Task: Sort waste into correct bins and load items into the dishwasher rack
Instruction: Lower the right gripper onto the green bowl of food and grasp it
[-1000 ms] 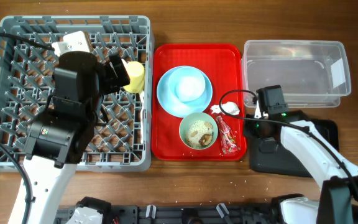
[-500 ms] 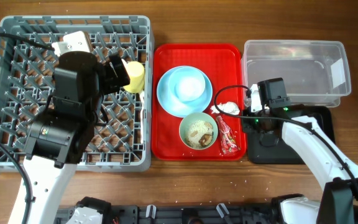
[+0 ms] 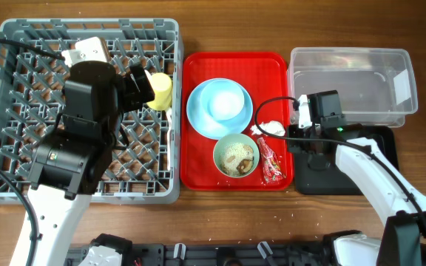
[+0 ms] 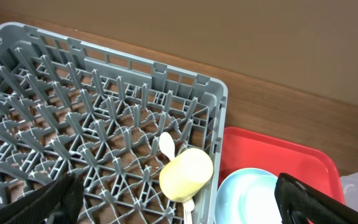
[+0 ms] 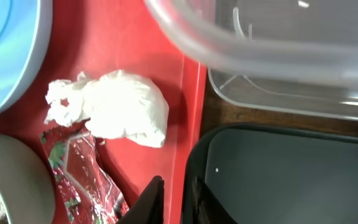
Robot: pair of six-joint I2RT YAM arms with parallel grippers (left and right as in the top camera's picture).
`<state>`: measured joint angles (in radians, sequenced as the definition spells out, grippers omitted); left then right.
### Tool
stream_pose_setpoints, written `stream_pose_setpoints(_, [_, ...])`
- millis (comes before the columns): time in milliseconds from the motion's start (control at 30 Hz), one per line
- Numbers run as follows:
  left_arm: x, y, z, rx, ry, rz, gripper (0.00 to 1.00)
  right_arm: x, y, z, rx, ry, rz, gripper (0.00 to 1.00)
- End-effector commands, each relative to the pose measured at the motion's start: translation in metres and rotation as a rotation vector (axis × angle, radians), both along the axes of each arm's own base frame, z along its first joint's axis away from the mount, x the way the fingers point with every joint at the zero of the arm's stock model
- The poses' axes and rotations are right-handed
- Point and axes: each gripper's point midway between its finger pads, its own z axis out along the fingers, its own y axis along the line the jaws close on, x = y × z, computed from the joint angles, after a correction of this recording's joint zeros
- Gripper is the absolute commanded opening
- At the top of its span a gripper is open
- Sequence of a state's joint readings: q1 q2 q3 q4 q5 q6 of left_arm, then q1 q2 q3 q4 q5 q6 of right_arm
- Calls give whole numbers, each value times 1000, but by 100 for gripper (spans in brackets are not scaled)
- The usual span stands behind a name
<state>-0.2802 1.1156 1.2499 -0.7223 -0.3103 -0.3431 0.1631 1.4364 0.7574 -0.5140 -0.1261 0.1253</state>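
Note:
The yellow cup (image 3: 160, 90) lies on its side at the right edge of the grey dishwasher rack (image 3: 87, 26), with a white spoon (image 4: 166, 144) and fork (image 4: 188, 208) beside it. My left gripper (image 4: 179, 205) hangs wide open above the cup, holding nothing. On the red tray (image 3: 198, 177) a pale bowl (image 3: 224, 102) sits on the blue plate (image 3: 198, 118); a second bowl (image 3: 236, 154) holds food scraps. The napkin (image 5: 120, 112) and red wrapper (image 5: 73, 168) lie at the tray's right side. My right gripper (image 5: 176, 199) hovers over that tray edge, just short of the napkin, slightly open and empty.
The clear tub (image 3: 350, 81) stands at the back right, and the black tray (image 3: 313, 185) lies in front of it under my right arm. Both sit close against the red tray's right rim. My left arm covers much of the rack's middle.
My right gripper has moved from over the black tray toward the back and left, up to the red tray's edge beside the napkin. The left arm has not moved.

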Motion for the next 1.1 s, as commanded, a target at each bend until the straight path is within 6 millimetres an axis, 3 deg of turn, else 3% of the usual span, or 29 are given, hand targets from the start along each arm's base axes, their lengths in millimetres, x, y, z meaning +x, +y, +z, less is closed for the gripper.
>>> stream_pose_setpoints(0, [0,3,1,-1,-6,18,100,8,0,7,-13,-33,11,19])
stream_pose_setpoints(67, [0,3,1,-1,-6,18,100,12,0,14,-11,-57,15,23])
stream_pose_setpoints(100, [0,3,1,-1,-6,18,100,18,2,31,-7,-89,17,24])
stream_pose_setpoints(200, [0,3,1,-1,-6,18,100,29,14,112,66,-184,45,25])
stream_pose_setpoints(267, [0,3,1,-1,-6,18,100,13,54,156,289,-211,169,29])
stream_pose_setpoints(333, [0,3,1,-1,-6,18,100,-18,96,168,453,-146,307,37])
stream_pose_setpoints(400, [0,3,1,-1,-6,18,100,-43,130,158,424,-90,383,38])
stream_pose_setpoints(567, [0,3,1,-1,-6,18,100,-49,170,124,83,-192,256,39])
stream_pose_setpoints(633, [0,3,1,-1,-6,18,100,-54,190,97,0,-187,252,40])
stream_pose_setpoints(733, [0,3,1,-1,-6,18,100,-58,191,46,-131,-95,277,41])
stream_pose_setpoints(800, [0,3,1,-1,-6,18,100,-58,191,24,-174,-53,282,41])
stream_pose_setpoints(933, [0,3,1,-1,-6,18,100,-65,210,6,-108,12,318,40])
stream_pose_setpoints(1033, [0,3,1,-1,-6,18,100,-68,207,-8,-126,36,320,38])
stream_pose_setpoints(1067, [0,3,1,-1,-6,18,100,-68,207,-9,-128,38,320,32])
